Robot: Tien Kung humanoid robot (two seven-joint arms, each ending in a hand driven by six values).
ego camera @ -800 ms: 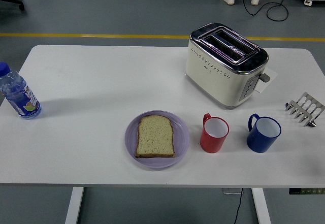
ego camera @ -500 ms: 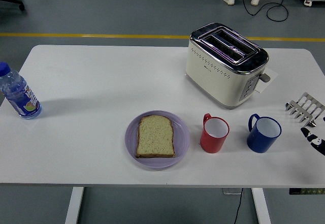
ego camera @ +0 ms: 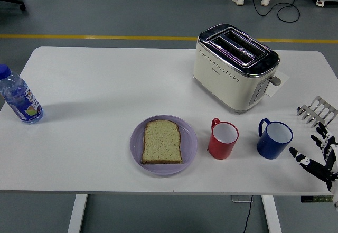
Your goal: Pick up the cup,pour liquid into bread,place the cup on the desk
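Right hand has come further in from the lower right corner since 0.5 s ago: only fingertips showed then, now several fingers and a thumb are in frame. Nothing else on the table has shifted.

Left to right:
- Bottle, blue cap, upright at the left edge, well apart from everything else.
- Purple plate near the front edge, centre. 1 slice of bread lies flat on it.
- Red cup just beside the plate on its right, upright, handle toward the far left. Looks empty from above.
- Toaster behind the cups, cream with a chrome top, 2 slots, set at an angle.
- Blue cup right of the red one, a gap between them, upright, handle pointing left.
- Metal rack at the right edge, behind the hand.
- Right hand: fingers spread, holding nothing, over the table's right front corner, near the blue cup but not touching it. Thumb tip points toward that cup.

Both cups untouched.
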